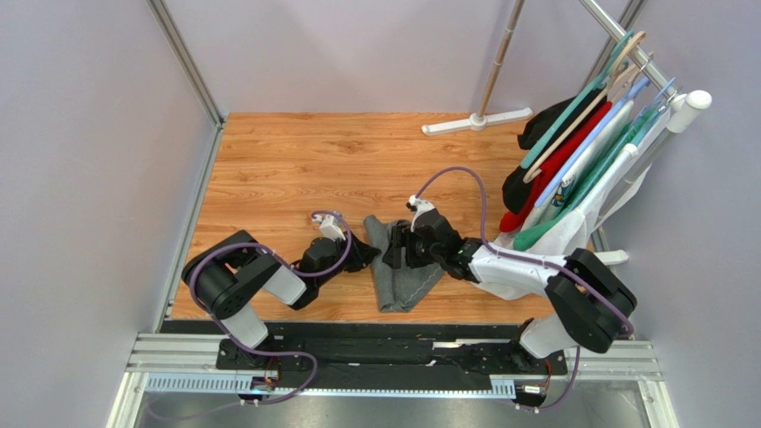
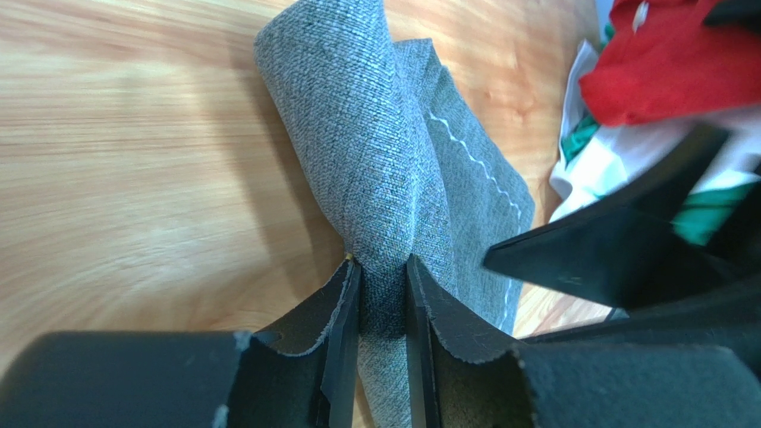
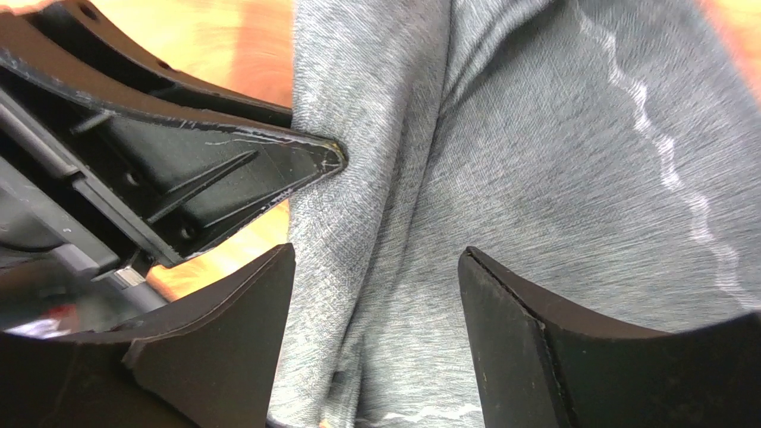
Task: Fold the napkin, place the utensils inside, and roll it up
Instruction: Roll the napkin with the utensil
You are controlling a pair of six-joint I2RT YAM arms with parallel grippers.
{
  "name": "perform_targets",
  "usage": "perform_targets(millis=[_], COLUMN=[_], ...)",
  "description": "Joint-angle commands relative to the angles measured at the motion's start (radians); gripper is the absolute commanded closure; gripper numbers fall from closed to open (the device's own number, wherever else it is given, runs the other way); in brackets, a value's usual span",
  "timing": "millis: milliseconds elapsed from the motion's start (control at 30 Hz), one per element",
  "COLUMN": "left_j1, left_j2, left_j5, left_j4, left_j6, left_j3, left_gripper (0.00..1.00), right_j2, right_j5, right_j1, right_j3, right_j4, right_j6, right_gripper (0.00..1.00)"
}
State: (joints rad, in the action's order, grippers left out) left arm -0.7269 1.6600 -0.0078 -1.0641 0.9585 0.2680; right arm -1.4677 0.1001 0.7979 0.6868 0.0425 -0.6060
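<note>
Napkin (image 1: 404, 272) is lying bunched, part-rolled, mid table (image 1: 295, 169). It is looking soft, light and limp, so pinching a folded edge is best. Left gripper (image 2: 382, 267), at its 9 o'clock, is nipping a raised fold. Right gripper (image 3: 377, 254), reaching from 3 o'clock, is gaping wide astride it, gripping nothing.
</note>
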Motion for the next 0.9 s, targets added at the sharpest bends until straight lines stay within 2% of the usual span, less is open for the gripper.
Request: perform_targets(millis=[0, 167, 367, 633, 867], left_j1=[-0.028, -0.029, -0.029, -0.029, -0.031], left_j2=[-0.057, -0.104, -0.114, -0.134, -0.141], left_j5=[-0.021, -0.032, -0.034, -0.046, -0.046], left_j4=[0.165, 0.268, 0.286, 0.294, 0.296], left_j6=[-0.075, -0.09, -0.076, -0.058, -0.049], left_j3=[0.057, 0.088, 0.091, 0.08, 0.079], left_gripper=[1.0, 1.0, 1.0, 1.0, 1.0], right_j2=[0.066, 0.052, -0.057, -0.177, -0.247], right_j5=[-0.361, -0.542, -0.614, -0.677, -0.672], right_j1=[0.181, 0.348, 0.434, 0.455, 0.475], right_j3=[0.078, 0.118, 0.206, 0.237, 0.24], right_j4=[-0.19, -0.155, -0.197, -0.219, -0.224], right_j6=[0.149, 0.169, 0.18, 0.146, 0.106], right_gripper=[0.29, 0.37, 0.41, 0.48, 0.52])
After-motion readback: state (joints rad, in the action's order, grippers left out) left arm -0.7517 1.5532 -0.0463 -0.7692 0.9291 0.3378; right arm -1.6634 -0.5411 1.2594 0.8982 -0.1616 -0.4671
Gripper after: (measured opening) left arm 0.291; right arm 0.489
